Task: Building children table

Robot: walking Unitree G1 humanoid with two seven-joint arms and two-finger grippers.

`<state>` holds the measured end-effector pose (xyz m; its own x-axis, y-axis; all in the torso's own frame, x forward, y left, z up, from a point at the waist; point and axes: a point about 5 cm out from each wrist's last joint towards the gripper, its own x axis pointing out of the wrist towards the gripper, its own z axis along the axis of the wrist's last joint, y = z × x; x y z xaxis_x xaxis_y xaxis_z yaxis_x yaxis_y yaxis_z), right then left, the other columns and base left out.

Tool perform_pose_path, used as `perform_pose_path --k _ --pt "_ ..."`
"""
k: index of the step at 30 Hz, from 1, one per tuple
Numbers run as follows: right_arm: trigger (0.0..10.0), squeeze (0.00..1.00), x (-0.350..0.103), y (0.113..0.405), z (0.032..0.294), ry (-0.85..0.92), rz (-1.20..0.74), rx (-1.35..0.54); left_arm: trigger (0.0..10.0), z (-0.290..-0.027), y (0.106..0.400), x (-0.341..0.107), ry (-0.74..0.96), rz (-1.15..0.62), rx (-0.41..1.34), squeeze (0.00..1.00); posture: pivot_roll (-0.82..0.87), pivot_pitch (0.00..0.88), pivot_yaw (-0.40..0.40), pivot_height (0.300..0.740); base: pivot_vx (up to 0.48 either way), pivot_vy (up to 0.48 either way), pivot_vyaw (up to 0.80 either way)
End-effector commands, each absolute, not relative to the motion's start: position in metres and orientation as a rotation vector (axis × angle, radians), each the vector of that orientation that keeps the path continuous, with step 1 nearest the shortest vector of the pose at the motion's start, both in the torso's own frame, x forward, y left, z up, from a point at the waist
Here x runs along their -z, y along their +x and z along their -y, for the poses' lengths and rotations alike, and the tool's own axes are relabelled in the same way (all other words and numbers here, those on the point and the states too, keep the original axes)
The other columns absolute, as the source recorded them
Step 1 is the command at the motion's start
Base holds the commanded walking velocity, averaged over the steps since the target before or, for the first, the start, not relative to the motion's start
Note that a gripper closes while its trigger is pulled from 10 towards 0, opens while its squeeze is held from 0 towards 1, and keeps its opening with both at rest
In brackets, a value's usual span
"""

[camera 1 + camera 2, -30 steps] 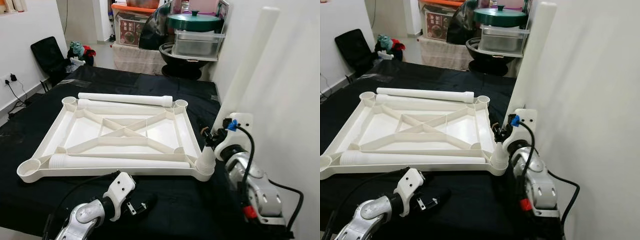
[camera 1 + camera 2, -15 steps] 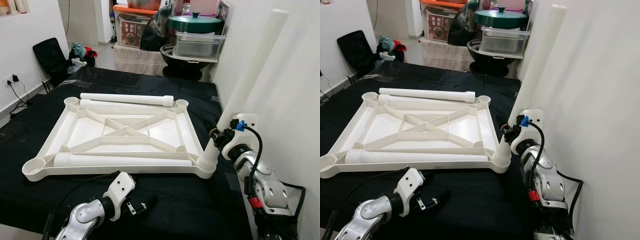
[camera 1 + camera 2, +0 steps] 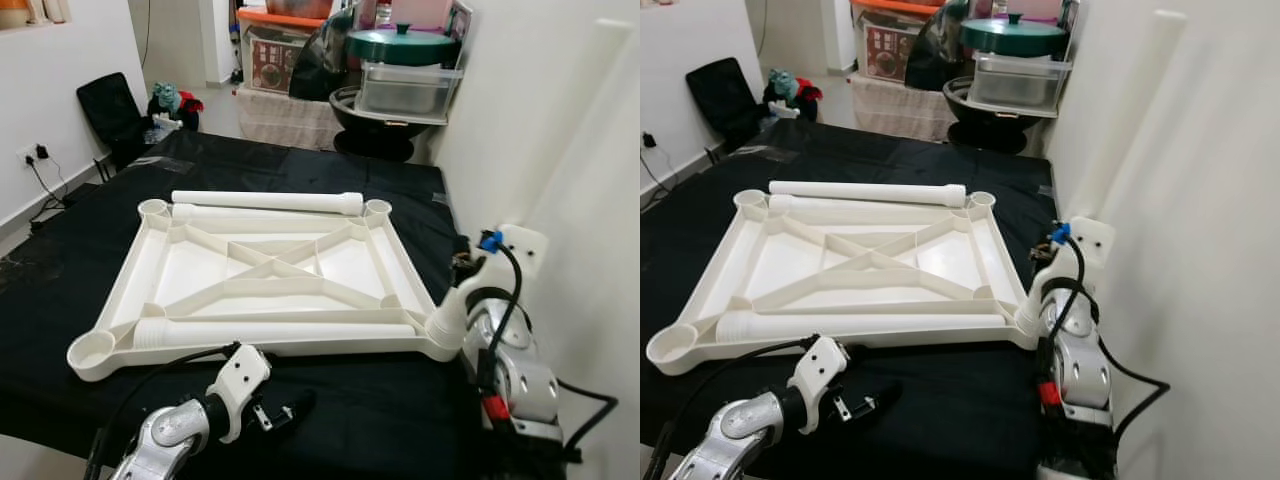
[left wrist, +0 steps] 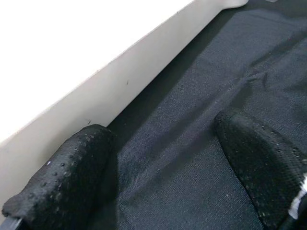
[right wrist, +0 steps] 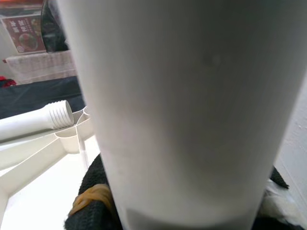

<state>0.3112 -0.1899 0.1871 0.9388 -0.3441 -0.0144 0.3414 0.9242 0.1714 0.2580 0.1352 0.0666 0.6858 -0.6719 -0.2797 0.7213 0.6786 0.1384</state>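
The white plastic tabletop lies upside down on a black cloth, its ribbed underside facing up like a shallow tray, with round leg sockets at the corners. Lying inside it along the near edge is one loose leg, its threaded end pointing toward the near-left socket, which stands open with nothing in it. A second leg lies on top of the far edge, and a third lies beside it along that far edge, between the two far sockets. At the near-right corner a fourth leg stands in its socket, leaning away to the right against the white wall. The right gripper is at the lower part of this leg, and its fingers are clamped around it, one rubber-banded black finger pressed on the white tube. The left gripper rests low on the cloth just in front of the tabletop's near rim, its two black fingers spread apart with nothing between them but cloth, one finger close beside the white rim. Further back in the room, a clear plastic tub sits under a green lid; what it holds I cannot make out. To its left is a box with an orange lid, and a black chair stands by the left wall.
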Motion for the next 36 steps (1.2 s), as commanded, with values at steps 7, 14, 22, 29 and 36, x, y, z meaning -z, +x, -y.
perform_pose_path --k 7,14,22,29,36 --pt "10.0 0.0 -0.176 0.31 0.164 0.174 -0.048 0.248 10.0 -0.139 0.258 -0.063 0.267 -0.233 0.784 0.0 0.07 0.0 -0.108 0.74 0.0 0.0 0.0" --pt "10.0 1.0 -0.191 0.309 0.166 0.177 0.002 0.257 10.0 -0.135 0.256 -0.062 0.258 -0.233 0.793 0.0 0.06 0.0 -0.106 0.74 0.0 0.0 0.0" --pt "10.0 0.0 -0.204 0.311 0.159 0.192 0.091 0.009 10.0 -0.135 0.257 -0.062 0.26 -0.234 0.796 0.0 0.06 0.0 -0.098 0.74 0.0 0.0 0.0" --pt "10.0 0.0 -0.203 0.316 0.181 0.176 0.087 -0.094 10.0 -0.136 0.259 -0.063 0.264 -0.232 0.798 0.0 0.06 0.0 -0.099 0.74 0.0 0.0 0.0" --pt "0.3 0.0 -0.199 0.317 0.183 0.241 0.086 -0.217 10.0 -0.135 0.258 -0.063 0.265 -0.232 0.806 0.0 0.06 0.0 -0.097 0.74 0.0 0.0 0.0"
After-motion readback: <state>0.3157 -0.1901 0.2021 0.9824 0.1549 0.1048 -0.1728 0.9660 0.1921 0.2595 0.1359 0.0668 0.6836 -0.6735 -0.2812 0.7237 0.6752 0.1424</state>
